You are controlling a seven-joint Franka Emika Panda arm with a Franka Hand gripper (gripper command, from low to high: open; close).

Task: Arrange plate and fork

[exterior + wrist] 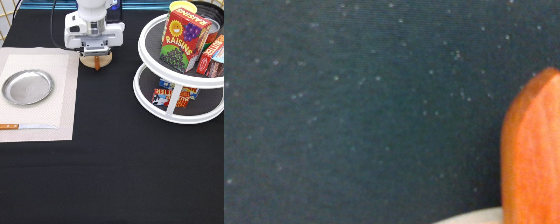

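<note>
One gripper [96, 55] hangs at the exterior view's top centre, just over the wooden coaster [96, 62] and the fork [533, 155]; I cannot tell its finger state. Left, the plate [27, 87] sits on the placemat [65, 100], the knife [25, 126] near its lower edge, open black table [125, 175] below.

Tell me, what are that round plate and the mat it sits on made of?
The plate looks like polished metal: silvery, with bright reflections on its raised rim and flat centre. The mat beneath it seems to be woven fabric or textured vinyl, pale beige and matte with a fine dotted weave, though the look leaves that open. The gripper hangs apart, over a tan wooden disc.
</note>
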